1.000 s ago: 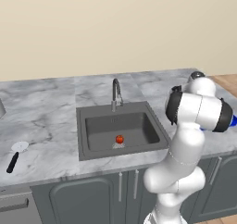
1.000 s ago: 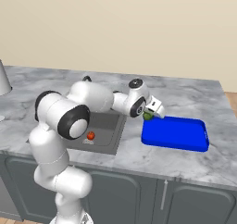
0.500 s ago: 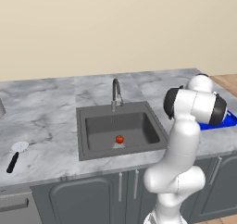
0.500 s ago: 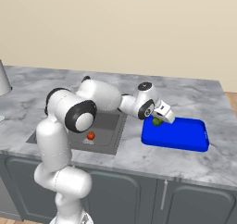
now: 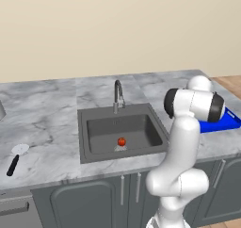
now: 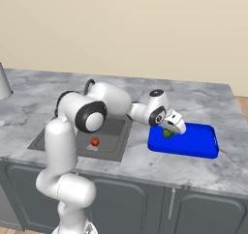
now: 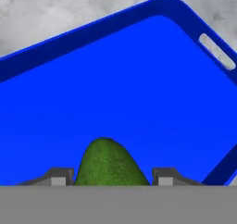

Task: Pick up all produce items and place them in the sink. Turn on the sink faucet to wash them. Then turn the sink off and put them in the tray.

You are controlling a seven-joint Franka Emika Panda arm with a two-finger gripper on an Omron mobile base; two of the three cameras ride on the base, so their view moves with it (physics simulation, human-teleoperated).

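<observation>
My gripper point(image 6: 172, 128) hangs over the left part of the bright blue tray point(image 6: 193, 145), shut on the green produce item point(image 6: 167, 133). In the hand view the bumpy green item point(image 7: 109, 162) sits between the two fingertips point(image 7: 59, 176), with the tray point(image 7: 139, 79) floor right behind it. I cannot tell whether the item touches the tray. The red-orange produce item point(image 5: 121, 141) lies on the floor of the dark grey sink point(image 5: 94, 128), near the drain; it also appears as a small round item point(image 6: 95, 141) behind my arm. The sink faucet point(image 5: 117, 93) stands at the basin's back rim with no water running.
A black-handled, white-headed utensil point(image 5: 14, 158) lies on the marble counter point(image 5: 42, 123) far left of the sink. A grey object point(image 6: 3, 80) stands at the counter's left end. The counter ends just right of the tray point(image 5: 220, 121).
My arm has swung right, carrying the green item from the tray's left edge to over the tray. The red-orange item has stayed in the sink.
</observation>
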